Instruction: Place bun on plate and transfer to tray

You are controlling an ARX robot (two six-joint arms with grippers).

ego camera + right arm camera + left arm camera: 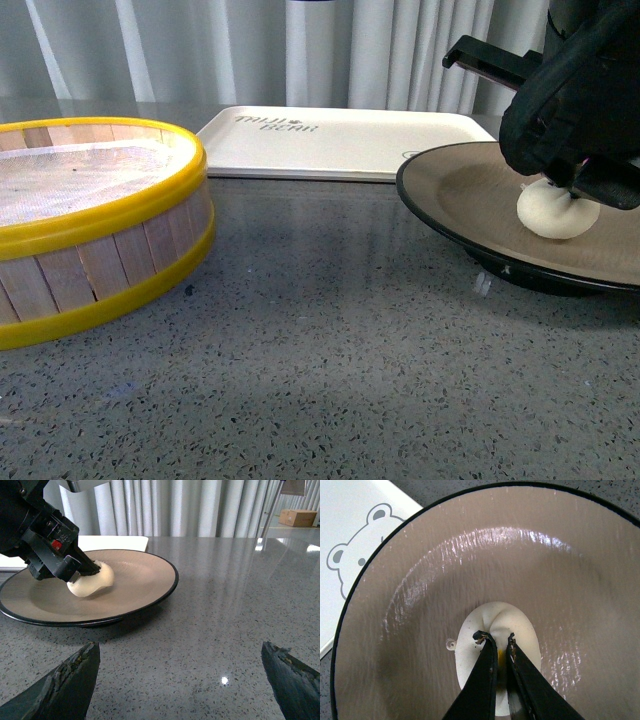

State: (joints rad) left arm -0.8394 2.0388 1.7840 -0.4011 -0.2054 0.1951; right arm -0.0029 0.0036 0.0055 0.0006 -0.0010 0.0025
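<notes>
left gripper (495,638) clamping the bun (495,614) on the plate (545,570); right gripper (179,652), only in its wrist view, fingers wide apart

I find three items on the bench (330,350). The basket (100,250) stands at the near left. The tray (340,140) lies flat at the back, centre, behind and to the right of the basket and apart from it. The plate (460,190) sits at the right, in front of the tray, with its rim reaching over the tray's near right corner. The bun (550,215) rests on the plate, near its middle. The left pincer (497,642) comes down onto the bun from above, a finger on either side of its top. The right pincer (179,647) is low over bare bench, apart from the plate.
</notes>
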